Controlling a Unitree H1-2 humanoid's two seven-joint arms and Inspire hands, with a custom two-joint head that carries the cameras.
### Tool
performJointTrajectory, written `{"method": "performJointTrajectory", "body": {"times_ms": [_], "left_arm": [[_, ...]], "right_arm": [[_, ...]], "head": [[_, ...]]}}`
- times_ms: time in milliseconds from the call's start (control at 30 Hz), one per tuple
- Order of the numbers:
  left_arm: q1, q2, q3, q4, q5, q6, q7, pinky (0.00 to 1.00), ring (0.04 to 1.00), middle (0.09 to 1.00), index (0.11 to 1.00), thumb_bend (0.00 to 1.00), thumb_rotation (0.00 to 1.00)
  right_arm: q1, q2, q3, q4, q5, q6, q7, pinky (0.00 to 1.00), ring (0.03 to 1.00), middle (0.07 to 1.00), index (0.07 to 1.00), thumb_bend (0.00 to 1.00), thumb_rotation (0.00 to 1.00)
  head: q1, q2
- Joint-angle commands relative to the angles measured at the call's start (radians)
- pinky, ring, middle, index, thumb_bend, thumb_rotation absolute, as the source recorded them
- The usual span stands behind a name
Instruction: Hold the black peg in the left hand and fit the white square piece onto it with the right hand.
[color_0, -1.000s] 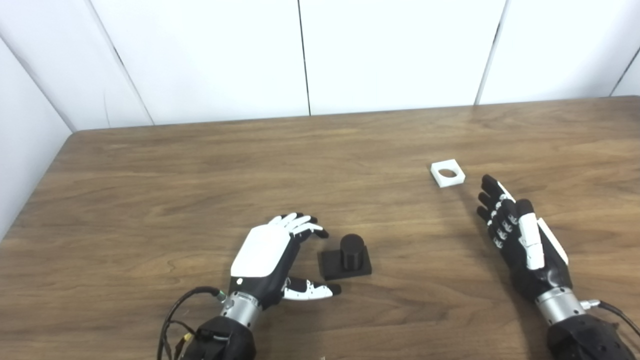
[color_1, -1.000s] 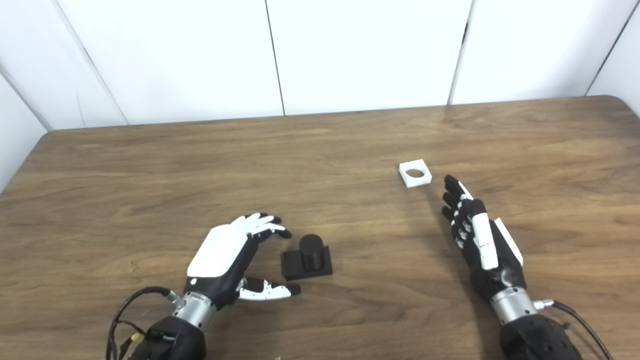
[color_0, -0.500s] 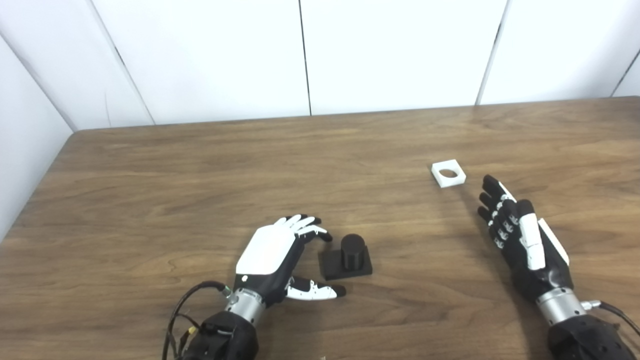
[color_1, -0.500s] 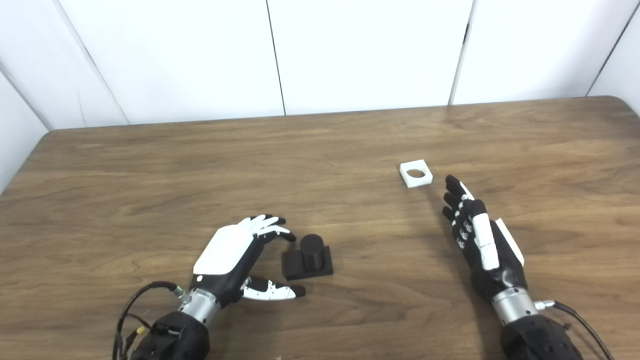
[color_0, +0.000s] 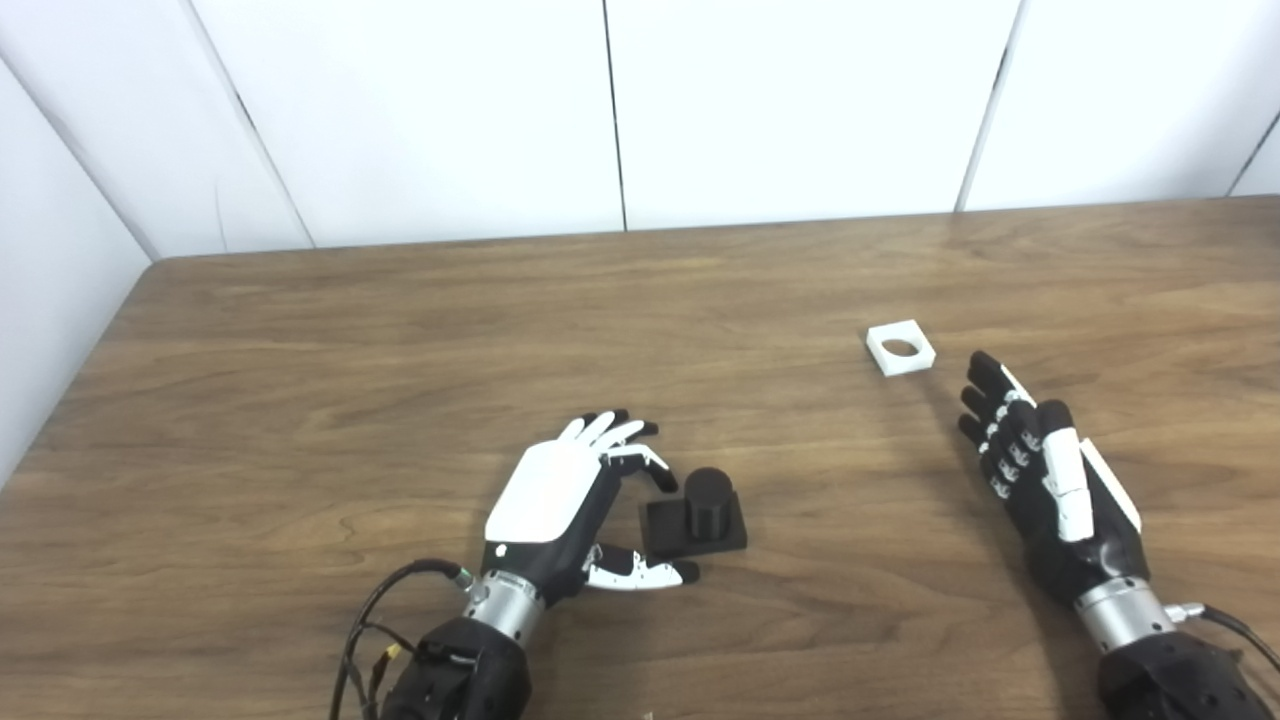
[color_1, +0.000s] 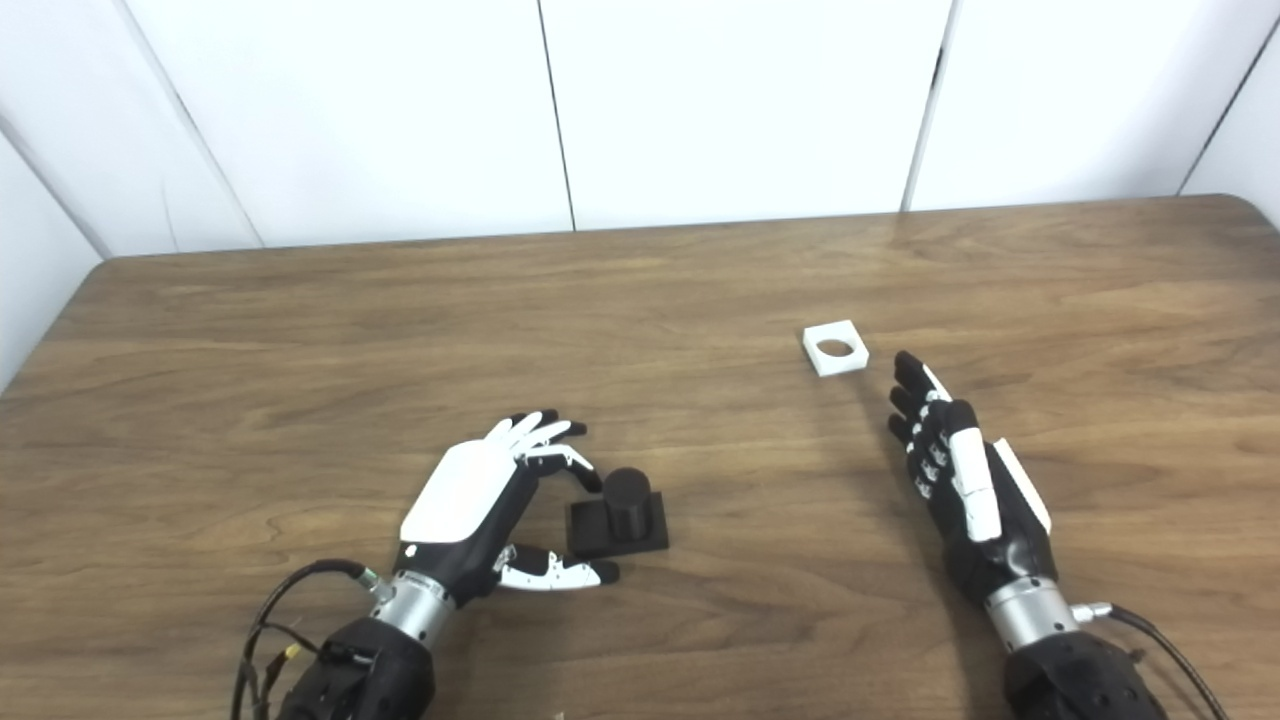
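Nearest the robot, the left hand (color_0: 560, 500) lies low over the table (color_0: 300, 400) with fingers spread and curled, thumb (color_0: 640, 574) stretched along the near side of the black peg (color_0: 706, 500); it holds nothing, and its fingertips (color_0: 665, 482) sit just beside the peg's left edge, whether touching or not I cannot tell. The peg is a short upright cylinder rising from a flat rectangular base, standing on the wood near the front middle. It looks like a rigid, light piece, probably printed plastic, so it should not deform under a grip, though its smooth sides could slip or skid across the table if pushed from 1 side only. The base offers the better hold: pinching its 2 opposite edges between thumb and fingers would leave the cylinder free for the mating part. Further right, the right hand (color_1: 960, 480) rests with fingers extended and apart, palm turned inward, empty. Just beyond its fingertips, apart from them, lies the white square piece (color_1: 835, 348), flat on the table with its round hole facing up. It appears thin, stiff and light; lying flush, it will likely need gripping by 2 outer edges, keeping the hole clear.
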Motion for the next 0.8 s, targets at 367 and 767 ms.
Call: {"method": "performJointTrajectory", "body": {"times_ms": [367,767], "left_arm": [[-0.010,0.015,-0.007,0.028,0.025,0.028,0.002,0.94,0.951,0.883,0.570,0.73,0.23],[-0.022,0.020,-0.015,0.028,0.037,0.050,-0.022,0.94,0.952,0.885,0.557,0.75,0.23]], "right_arm": [[0.014,0.003,0.003,-0.016,0.020,-0.026,0.016,1.00,1.000,0.996,0.978,0.63,0.97],[0.021,0.005,0.000,-0.018,0.021,-0.032,0.015,1.00,1.000,0.998,0.973,0.63,0.96]], "head": [[-0.001,-0.003],[0.003,0.000]]}}
